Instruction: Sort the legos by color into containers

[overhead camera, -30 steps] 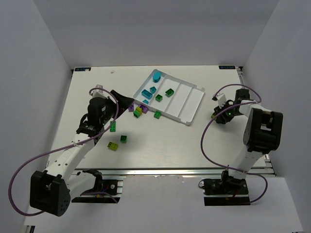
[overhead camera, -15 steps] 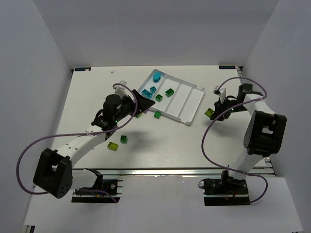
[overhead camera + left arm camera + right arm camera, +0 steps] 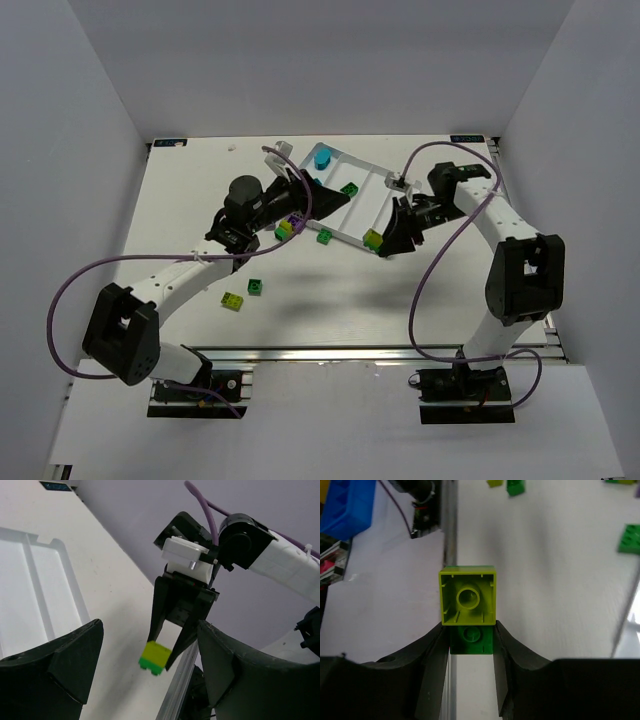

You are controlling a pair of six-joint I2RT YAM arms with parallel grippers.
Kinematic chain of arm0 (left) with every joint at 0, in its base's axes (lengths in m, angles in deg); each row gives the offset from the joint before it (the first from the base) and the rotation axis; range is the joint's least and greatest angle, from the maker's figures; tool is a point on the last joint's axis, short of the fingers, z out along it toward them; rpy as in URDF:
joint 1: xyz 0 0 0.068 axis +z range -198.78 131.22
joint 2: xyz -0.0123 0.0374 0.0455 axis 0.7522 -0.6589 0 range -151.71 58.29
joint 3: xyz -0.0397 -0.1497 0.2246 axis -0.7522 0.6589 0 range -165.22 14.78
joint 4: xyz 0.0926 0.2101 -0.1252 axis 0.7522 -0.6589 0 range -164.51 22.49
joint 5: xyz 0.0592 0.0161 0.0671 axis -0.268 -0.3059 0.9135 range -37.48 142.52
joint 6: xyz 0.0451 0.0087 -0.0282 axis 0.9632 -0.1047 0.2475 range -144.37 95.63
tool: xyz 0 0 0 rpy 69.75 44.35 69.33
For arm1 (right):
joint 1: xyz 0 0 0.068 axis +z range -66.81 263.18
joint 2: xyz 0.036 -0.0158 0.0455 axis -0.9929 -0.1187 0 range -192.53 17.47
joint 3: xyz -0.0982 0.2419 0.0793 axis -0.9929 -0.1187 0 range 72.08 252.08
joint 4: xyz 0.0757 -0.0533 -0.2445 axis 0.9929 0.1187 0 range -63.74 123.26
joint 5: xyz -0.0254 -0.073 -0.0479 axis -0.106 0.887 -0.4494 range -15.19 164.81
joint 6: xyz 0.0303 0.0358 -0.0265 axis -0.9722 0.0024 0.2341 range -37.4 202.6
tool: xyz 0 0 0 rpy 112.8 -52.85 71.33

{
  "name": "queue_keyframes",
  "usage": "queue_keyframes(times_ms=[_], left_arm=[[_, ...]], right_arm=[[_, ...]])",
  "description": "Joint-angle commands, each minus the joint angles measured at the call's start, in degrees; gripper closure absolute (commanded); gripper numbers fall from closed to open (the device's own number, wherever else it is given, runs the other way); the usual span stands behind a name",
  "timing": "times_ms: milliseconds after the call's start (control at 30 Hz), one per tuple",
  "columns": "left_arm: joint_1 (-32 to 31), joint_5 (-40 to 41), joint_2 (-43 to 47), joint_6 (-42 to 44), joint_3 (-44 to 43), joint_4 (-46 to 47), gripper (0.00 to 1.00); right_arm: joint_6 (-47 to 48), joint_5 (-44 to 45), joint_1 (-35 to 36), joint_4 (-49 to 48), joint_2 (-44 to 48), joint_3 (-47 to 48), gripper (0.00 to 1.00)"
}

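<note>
I see few legos in the tray, several left on the desk; right tool grips a yellow-green brick, left tool gapes empty

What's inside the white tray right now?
A cyan plastic brick and a green plastic brick show in the flat white plastic tray. The left gripper and right gripper cover parts of it, hiding anything beneath.

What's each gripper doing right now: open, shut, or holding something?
Left gripper: open, empty.
Right gripper: shut on a yellow-green brick joined to a green brick.
</note>
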Motion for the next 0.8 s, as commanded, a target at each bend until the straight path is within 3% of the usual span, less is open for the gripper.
queue_keyframes(times_ms=[0, 433, 767], left_arm=[[-0.7, -4.6, -0.6, 3.8, -2.7, 1.0, 0.16], [-0.7, -9.4, 3.7, 11.8, -5.2, -9.8, 0.15], [-0.7, -12.5, 8.9, 10.3, -3.8, -13.8, 0.16]], right_arm=[[-1.9, -5.6, 3.2, 2.9, 2.3, 4.1, 0.94], [-5.7, -10.7, 15.5, 2.9, -1.5, 13.7, 0.96], [-6.5, -9.7, 16.7, 2.3, -2.0, 13.7, 0.97]])
